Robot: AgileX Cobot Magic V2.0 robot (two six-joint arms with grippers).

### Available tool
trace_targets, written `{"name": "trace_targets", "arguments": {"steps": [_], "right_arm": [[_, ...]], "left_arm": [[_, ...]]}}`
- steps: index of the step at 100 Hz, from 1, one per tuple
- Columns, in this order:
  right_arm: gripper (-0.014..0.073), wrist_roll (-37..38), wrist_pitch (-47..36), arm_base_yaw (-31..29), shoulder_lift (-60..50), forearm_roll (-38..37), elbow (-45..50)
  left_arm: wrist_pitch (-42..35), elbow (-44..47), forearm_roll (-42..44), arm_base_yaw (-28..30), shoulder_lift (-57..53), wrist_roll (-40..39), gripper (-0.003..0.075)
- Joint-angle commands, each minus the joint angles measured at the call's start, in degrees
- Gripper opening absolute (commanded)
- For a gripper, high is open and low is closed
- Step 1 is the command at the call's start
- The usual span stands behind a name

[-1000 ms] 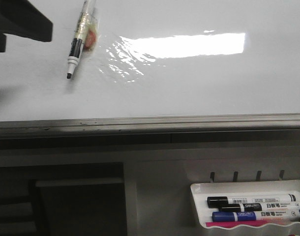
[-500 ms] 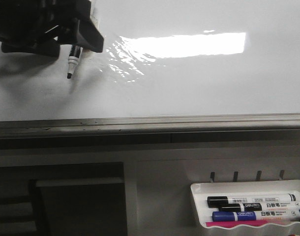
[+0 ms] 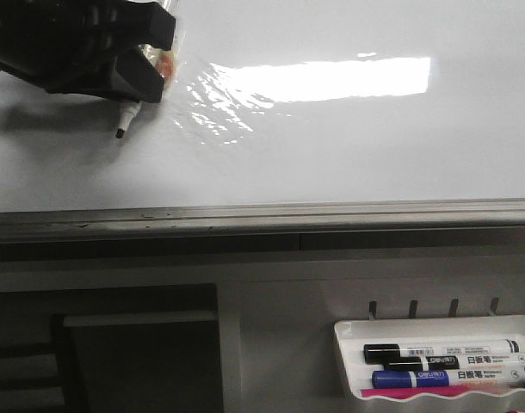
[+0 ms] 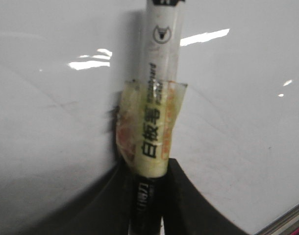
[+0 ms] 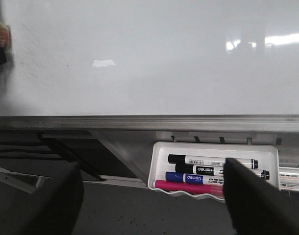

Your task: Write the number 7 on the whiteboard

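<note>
The whiteboard is glossy white with a wrinkled glare patch and a grey frame edge below; no number 7 shows on it. A black-tipped white marker lies against the board at the upper left, held there by yellowish tape. My left gripper covers the marker's body, only the tip showing below it. In the left wrist view both black fingers press the marker's dark section; the left gripper is shut on it. My right gripper is open and empty, low in front of the tray.
A small white marker tray hangs below the board at the lower right, holding two black markers, a blue one and a pink one. It also shows in the right wrist view. A dark recess lies lower left.
My left gripper came in from the upper left, moved over the taped marker and now has its fingers on either side of it. The marker tip has not moved.
</note>
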Motion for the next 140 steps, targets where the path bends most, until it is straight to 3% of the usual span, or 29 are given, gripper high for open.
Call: {"name": "trace_targets", "arguments": {"steps": [1, 8, 27, 48, 77, 120, 132, 140], "right_arm": [[0.0521, -0.8, -2.0, -0.3, 0.7, 2.0, -2.1], [0.0521, -3.7, -0.3, -0.3, 1.3, 5.0, -2.1], [0.0521, -16.9, 7.7, -0.3, 6.7, 21.8, -4.9], [0.0521, -23.5, 18.5, -0.3, 15.2, 30.1, -13.1], [0.0521, -25.5, 27.6, -0.3, 25.2, 31.8, -21.9], [0.0519, -27.0, 31.3, 10.5, 38.6, 31.3, -28.4], [0.0426, -27.8, 32.2, 12.0, 40.8, 31.0, -29.6], [0.0304, -28.7, 32.2, 12.5, 41.8, 31.0, -30.0]], "left_arm": [[-0.2, -1.6, 2.1, 0.0, -3.3, 0.1, -0.0020], [2.6, -1.6, 5.4, -0.4, -5.1, 0.1, -0.0020], [12.4, -1.6, 13.5, -4.8, -10.8, 0.1, -0.0020], [21.5, -1.6, 17.7, -14.0, -12.2, 0.1, -0.0020], [18.5, -1.6, 18.7, -22.5, -12.2, 0.1, -0.0020], [16.8, -1.6, 20.2, -23.3, -12.2, 0.1, -0.0020], [16.5, -1.6, 20.2, -23.3, -12.2, 0.1, -0.0020], [16.4, -1.6, 20.8, -23.3, -12.2, 0.1, -0.0020]]}}
